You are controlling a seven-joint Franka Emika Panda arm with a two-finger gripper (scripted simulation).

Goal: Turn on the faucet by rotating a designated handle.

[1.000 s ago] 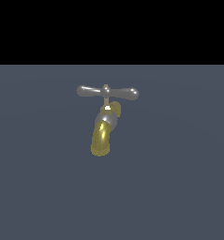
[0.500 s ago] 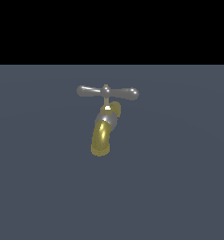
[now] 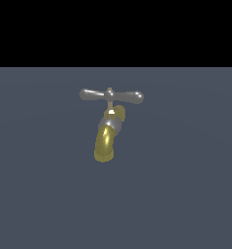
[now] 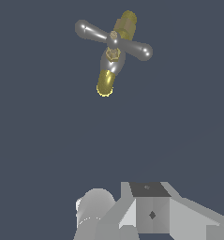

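Observation:
The faucet (image 3: 106, 138) stands on the dark grey floor, with a curved glossy yellow-gold spout and a silver-grey collar. The handle (image 3: 111, 96) is a slim silver bar with bulbous ends, lying level on a thin stem above the spout. The wrist view shows the faucet (image 4: 105, 83) from above, with the handle (image 4: 113, 40) crossing it at a slant. White-grey robot parts (image 4: 146, 211) show at that view's edge, well apart from the faucet. I cannot make out separate fingers there. No gripper shows in the exterior view.
A flat dark grey floor (image 3: 185, 194) surrounds the faucet on all sides. A black band (image 3: 115, 29) fills the upper part of the exterior view.

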